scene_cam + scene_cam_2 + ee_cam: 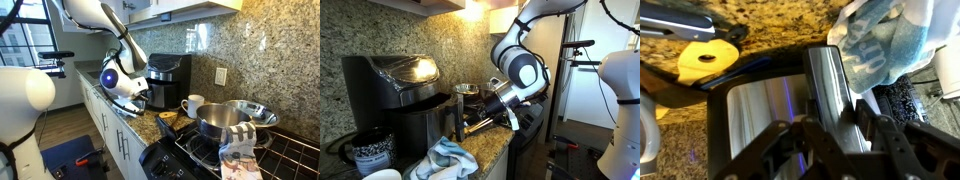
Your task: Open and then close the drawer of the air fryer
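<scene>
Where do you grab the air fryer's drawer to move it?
Grab the handle, the narrow black bar sticking out of the drawer front. Come straight at the front, so the tool pinches its two long sides. The rest of the front looks too wide and flat.

Steel pot (224,119), white mug (192,104), cloth (446,159)

Daylight from the window (20,45) and a warm under-cabinet lamp (472,8) light the scene. Glare streaks the air fryer (408,72); the wrist view is blurred.
</scene>
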You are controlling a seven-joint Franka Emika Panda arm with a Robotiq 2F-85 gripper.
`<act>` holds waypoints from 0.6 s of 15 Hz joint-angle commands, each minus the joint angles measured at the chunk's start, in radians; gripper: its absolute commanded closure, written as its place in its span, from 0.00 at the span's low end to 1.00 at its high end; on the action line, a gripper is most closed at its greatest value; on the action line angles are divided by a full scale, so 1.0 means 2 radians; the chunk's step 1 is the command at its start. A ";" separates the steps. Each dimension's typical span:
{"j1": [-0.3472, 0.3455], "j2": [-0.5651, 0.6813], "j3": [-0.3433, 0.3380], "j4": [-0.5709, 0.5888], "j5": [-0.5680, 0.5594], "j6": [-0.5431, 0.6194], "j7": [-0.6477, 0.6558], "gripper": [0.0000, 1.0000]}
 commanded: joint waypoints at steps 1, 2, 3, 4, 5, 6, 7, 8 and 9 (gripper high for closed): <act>0.004 -0.034 -0.005 -0.040 0.000 -0.004 0.003 0.83; 0.004 -0.037 -0.004 -0.043 0.000 -0.005 0.001 0.83; 0.004 -0.040 -0.005 -0.045 0.000 -0.004 0.000 0.83; 0.004 -0.042 -0.005 -0.047 0.000 -0.004 -0.002 0.83; 0.003 -0.044 -0.006 -0.050 0.000 -0.004 -0.005 0.83; 0.003 -0.047 -0.006 -0.052 0.000 -0.003 -0.007 0.83; 0.002 -0.049 -0.007 -0.054 0.000 -0.003 -0.008 0.83; 0.002 -0.050 -0.007 -0.056 0.000 -0.002 -0.009 0.83; 0.002 -0.052 -0.007 -0.058 0.000 -0.002 -0.010 0.83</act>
